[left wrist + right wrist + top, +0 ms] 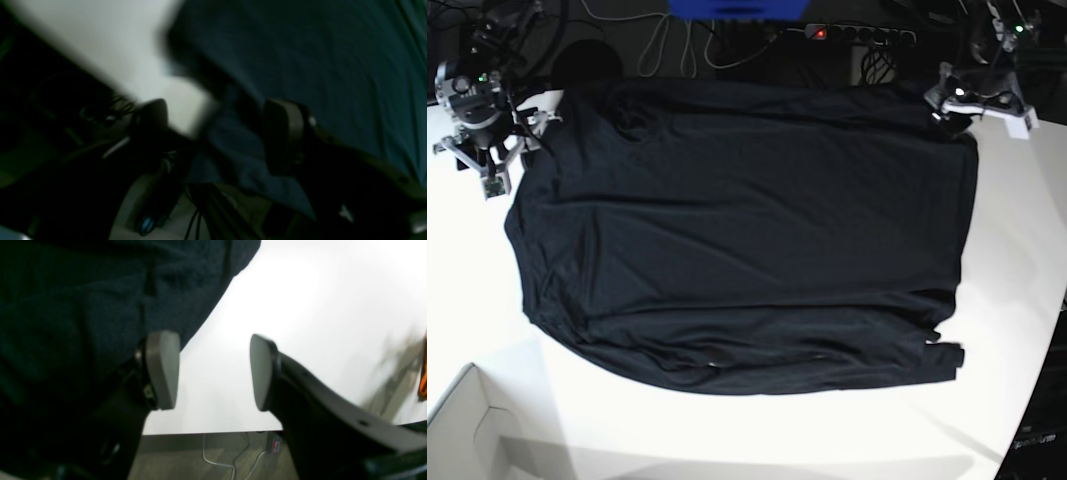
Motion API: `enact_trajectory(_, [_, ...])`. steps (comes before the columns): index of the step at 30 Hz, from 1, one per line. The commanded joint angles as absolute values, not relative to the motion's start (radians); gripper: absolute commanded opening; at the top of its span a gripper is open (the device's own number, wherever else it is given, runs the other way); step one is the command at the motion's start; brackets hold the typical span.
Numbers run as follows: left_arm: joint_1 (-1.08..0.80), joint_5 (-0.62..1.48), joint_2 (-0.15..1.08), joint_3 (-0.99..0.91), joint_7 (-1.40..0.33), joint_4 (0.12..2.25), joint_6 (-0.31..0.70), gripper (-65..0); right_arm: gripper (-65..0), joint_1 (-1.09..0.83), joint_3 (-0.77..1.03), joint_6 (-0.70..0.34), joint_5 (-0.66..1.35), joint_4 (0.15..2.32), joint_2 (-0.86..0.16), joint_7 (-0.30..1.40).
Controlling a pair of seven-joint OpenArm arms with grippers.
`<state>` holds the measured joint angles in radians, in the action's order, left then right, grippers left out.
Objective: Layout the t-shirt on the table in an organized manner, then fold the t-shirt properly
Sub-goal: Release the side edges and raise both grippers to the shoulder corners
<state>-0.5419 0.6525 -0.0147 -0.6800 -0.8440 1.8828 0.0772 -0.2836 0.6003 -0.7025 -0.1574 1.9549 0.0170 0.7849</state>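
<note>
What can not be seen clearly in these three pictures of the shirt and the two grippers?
- Left wrist view: motion blur and dim light smear the t-shirt; whether the open left gripper touches cloth is unclear.
- Right wrist view: the t-shirt's lower part is hidden behind the open right gripper.
- Base view: both grippers are too small to judge; the table is cut off at the right edge.
</note>
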Motion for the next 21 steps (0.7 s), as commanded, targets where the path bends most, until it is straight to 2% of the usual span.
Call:
enact_trajectory(1, [-0.552, 0.628, -0.012, -0.677, -0.829, 1.896, 0.082, -21.6, -31.0, -0.282, 0.604, -0.698, -0.153, 1.971, 0.008, 0.768])
enact_trajectory(6, [-0.544, 0.545, -0.03, -0.641, -0.828, 1.87, 0.087, -21.6, -31.0, -0.282, 0.605, -0.698, -0.153, 1.972, 0.008, 0.769])
enact_trajectory(14, [-0.558, 0.515, -0.028, -0.636, -0.837, 1.828, 0.168, -21.7, -31.1, -0.297, 0.602, -0.698, -0.153, 1.974, 0.008, 0.768])
enact_trajectory(21, [-0.596, 0.504, -0.028, -0.63, -0.837, 1.833, 0.168, -21.7, -31.1, -0.297, 0.604, -0.698, -0.153, 1.974, 0.008, 0.768])
